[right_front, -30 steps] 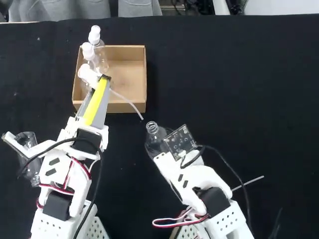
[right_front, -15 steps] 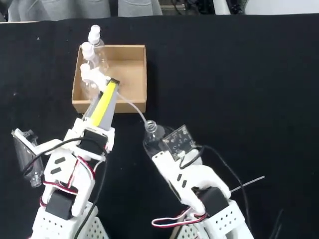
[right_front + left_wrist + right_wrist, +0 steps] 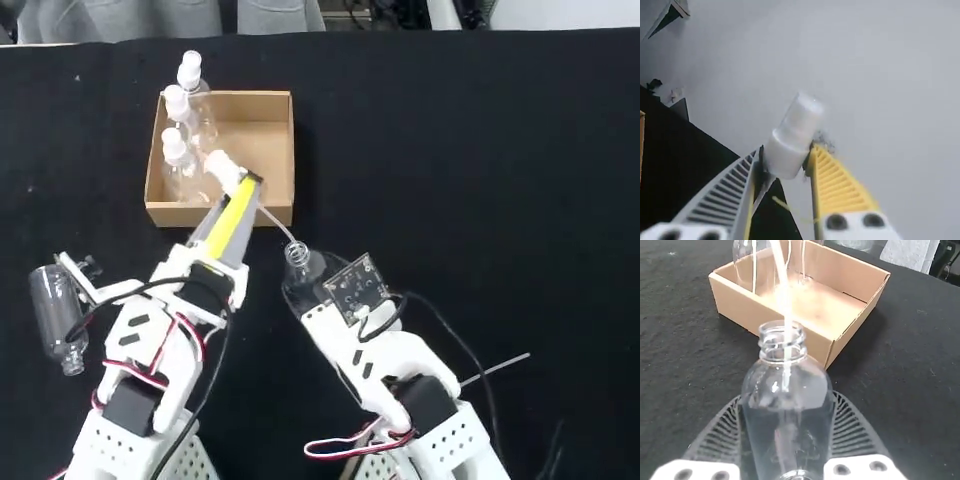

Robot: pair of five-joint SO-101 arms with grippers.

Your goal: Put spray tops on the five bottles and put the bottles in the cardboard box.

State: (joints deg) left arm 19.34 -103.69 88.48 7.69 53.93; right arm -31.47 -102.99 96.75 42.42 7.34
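My left gripper (image 3: 238, 182) (image 3: 785, 155) is shut on a white spray top (image 3: 222, 166) (image 3: 792, 135), held over the near right part of the cardboard box (image 3: 272, 150). Its thin dip tube (image 3: 278, 224) (image 3: 782, 300) slants down into the mouth of a clear open bottle (image 3: 300, 268) (image 3: 785, 410). My right gripper (image 3: 310, 295) (image 3: 785, 440) is shut on that bottle, just in front of the box. Three capped bottles (image 3: 180, 130) stand along the box's left side. Another uncapped bottle (image 3: 55, 315) lies at the left by the left arm.
The cardboard box (image 3: 840, 295) sits close ahead of the held bottle. A thin loose tube (image 3: 497, 366) lies on the black cloth to the right of the right arm. The cloth right of the box is bare.
My left gripper has swung right and nearer with the spray top, carrying the tube's tip from beside the bottle mouth into it. The right arm has barely shifted.
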